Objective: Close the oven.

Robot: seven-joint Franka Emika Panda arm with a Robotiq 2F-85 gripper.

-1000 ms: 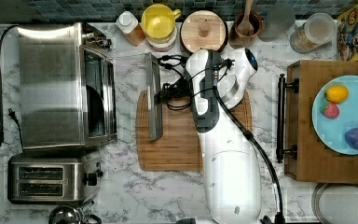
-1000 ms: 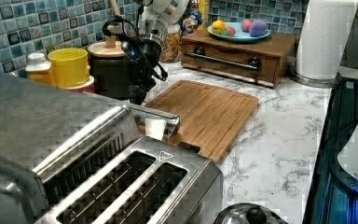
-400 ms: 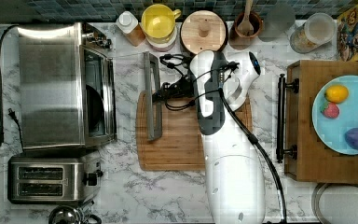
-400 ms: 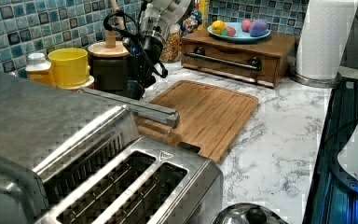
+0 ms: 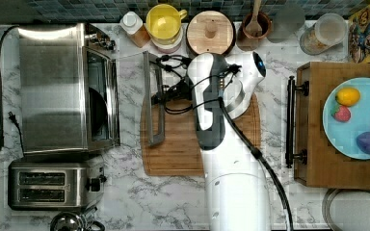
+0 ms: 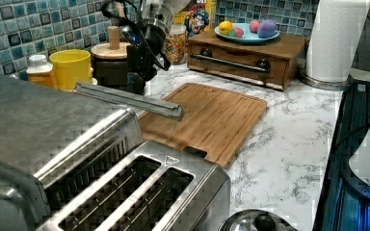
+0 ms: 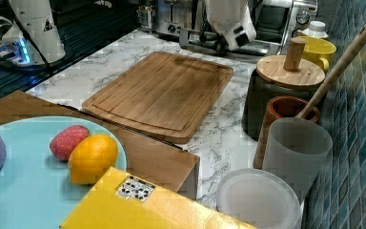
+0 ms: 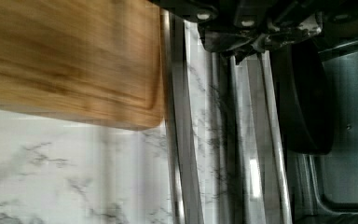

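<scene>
The oven (image 5: 53,86) stands at the top view's left, its glass door (image 5: 131,96) partly open and tilted up at a slant. The long metal bar handle (image 5: 153,101) hangs in the air over the edge of the cutting board (image 5: 183,144). My gripper (image 5: 161,97) sits right against that handle on the side away from the oven. In the left view the handle (image 6: 130,98) is raised well above the counter, with the gripper (image 6: 136,85) just behind it. In the wrist view the handle (image 8: 179,140) runs past the gripper (image 8: 244,44), with the oven's dark inside (image 8: 307,102) beyond.
A two-slot toaster (image 5: 53,185) stands beside the oven. Along the back wall stand a yellow mug (image 5: 164,21), a wood-lidded canister (image 5: 211,31) and jars. A wooden drawer box (image 5: 318,163) with a blue plate (image 5: 361,125) of fruit is at the top view's right.
The oven door has swung upward: its handle rose from near the cutting board to well above it and moved toward the oven. The gripper rose with it.
</scene>
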